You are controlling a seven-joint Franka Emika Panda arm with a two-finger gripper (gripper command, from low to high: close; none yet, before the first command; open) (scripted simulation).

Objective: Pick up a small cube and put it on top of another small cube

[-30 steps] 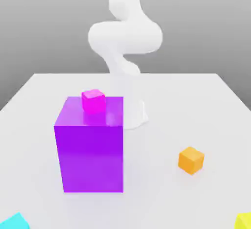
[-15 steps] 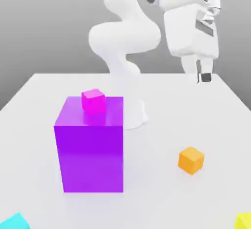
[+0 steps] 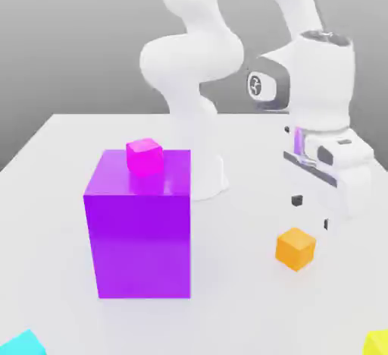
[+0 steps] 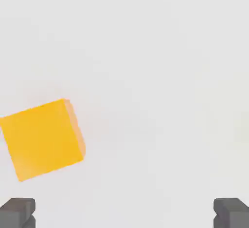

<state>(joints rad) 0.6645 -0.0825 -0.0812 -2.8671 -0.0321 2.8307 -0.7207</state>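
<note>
One orange cube (image 3: 295, 249) below open tool (image 3: 311, 213)

We hold our gripper (image 3: 311, 212) wide open, pointing down over the surface. Our arm (image 3: 292, 1) arches out from its base and bends downward.

In the exterior view, the cyan cube (image 3: 23, 345), beyond the purple cube (image 3: 140, 232) toward the exterior view's left and nearer the camera, is cut off by the bottom edge; so is the yellow cube (image 3: 377, 344), well to the purple cube's other side.
</note>
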